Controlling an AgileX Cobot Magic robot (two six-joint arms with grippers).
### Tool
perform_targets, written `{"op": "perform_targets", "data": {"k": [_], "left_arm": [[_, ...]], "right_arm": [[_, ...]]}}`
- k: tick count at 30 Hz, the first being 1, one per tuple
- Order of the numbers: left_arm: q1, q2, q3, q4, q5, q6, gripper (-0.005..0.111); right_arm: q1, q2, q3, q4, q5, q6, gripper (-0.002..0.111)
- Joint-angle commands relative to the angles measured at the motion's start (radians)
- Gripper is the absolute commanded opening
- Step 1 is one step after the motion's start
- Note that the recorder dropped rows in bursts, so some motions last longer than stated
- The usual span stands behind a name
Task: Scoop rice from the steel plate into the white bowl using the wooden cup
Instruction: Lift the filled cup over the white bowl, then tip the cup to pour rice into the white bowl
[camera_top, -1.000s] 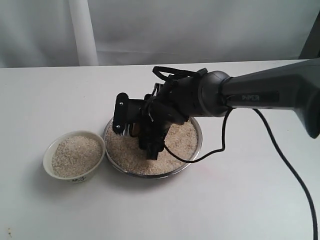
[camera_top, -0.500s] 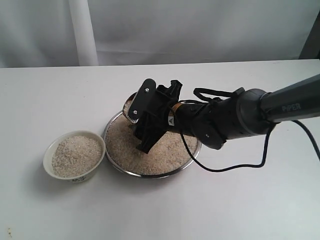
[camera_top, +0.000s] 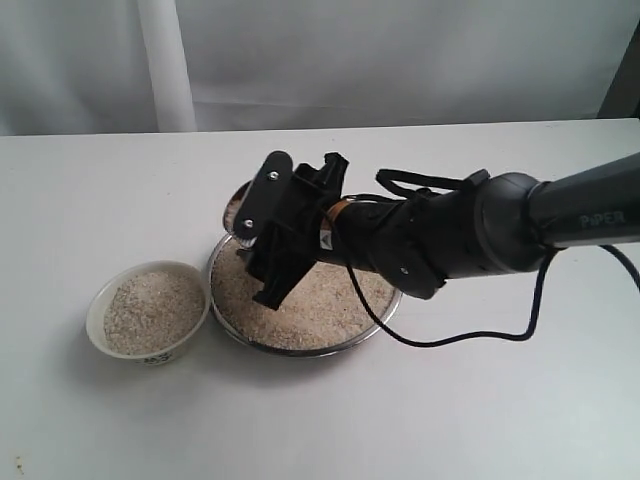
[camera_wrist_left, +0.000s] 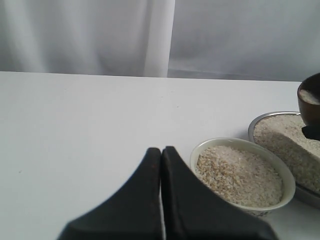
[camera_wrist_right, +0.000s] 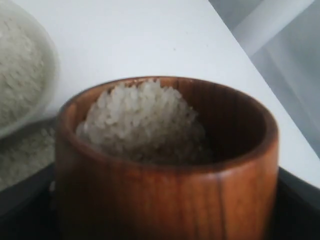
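My right pincer (camera_top: 268, 238) grips the wooden cup (camera_wrist_right: 165, 190) by its sides, jaws spread wide around the barrel. The cup stands upright, mouth up, with rice (camera_wrist_right: 142, 120) heaped to its rim. It hangs above the far-left part of the steel plate (camera_top: 300, 350), clear of the grain bed beneath.

The white bowl (camera_top: 150, 352) sits on the table to the left of the pincer and a little nearer, its rim just beside the plate's. It already holds a good fill of rice. The carry, as I judge it, runs leftward and toward the near side, over both rims, and the cup must stay level until it is above the bowl. The heap is high enough that an early tilt could spill grains.

My left pincer (camera_wrist_left: 161, 150) is empty, its fingers pressed together. It is held high over bare table with the bowl close ahead. It has no part in the pour, and the loaded right arm has only a short way to go.
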Motion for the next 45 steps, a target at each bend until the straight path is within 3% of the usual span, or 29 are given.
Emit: {"op": "perform_targets", "data": {"k": [1, 9, 17, 35, 45], "left_arm": [[-0.004, -0.003, -0.003, -0.007, -0.005, -0.005, 0.000], [-0.004, -0.003, -0.003, -0.007, -0.005, -0.005, 0.000], [-0.004, -0.003, -0.003, -0.007, -0.005, -0.005, 0.000], [-0.004, -0.003, -0.003, -0.007, -0.005, -0.002, 0.000], [-0.004, -0.003, -0.003, -0.007, -0.005, -0.004, 0.000]], "right_arm": [[0.061, -0.037, -0.106, -0.018, 0.162, -0.025, 0.000], [0.186, -0.003, -0.367, -0.143, 0.548, -0.170, 0.000], [0.241, 0.108, -0.577, -0.335, 0.847, -0.180, 0.000], [0.357, 0.217, -0.625, -0.716, 0.963, -0.178, 0.000], [0.368, 0.228, -0.625, -0.833, 0.963, -0.178, 0.000]]}}
